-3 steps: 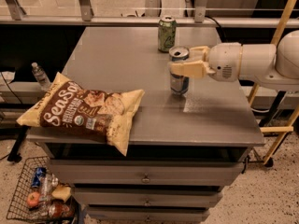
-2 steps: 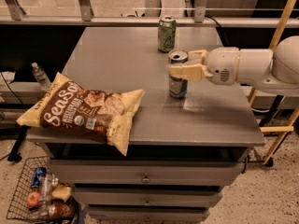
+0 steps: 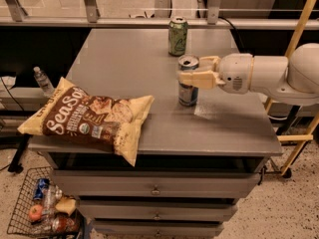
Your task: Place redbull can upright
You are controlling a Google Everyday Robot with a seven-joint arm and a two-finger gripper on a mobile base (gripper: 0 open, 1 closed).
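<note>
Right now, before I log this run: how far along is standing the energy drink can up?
Done, it seems: the blue and silver can stands upright on the table, in front of the green can. In hand: the tool is opening around its upper part. Left: let go and back away without tipping it.

I count two drink cans on one grey metal table (image 3: 124,59): one slim blue-and-silver redbull can (image 3: 188,91) and one shorter green can (image 3: 177,36). One brown-and-yellow snack bag (image 3: 92,118), one wire basket (image 3: 22,203), one clear plastic bottle (image 3: 42,80). One cream gripper (image 3: 191,68), at the slim can's top.
</note>
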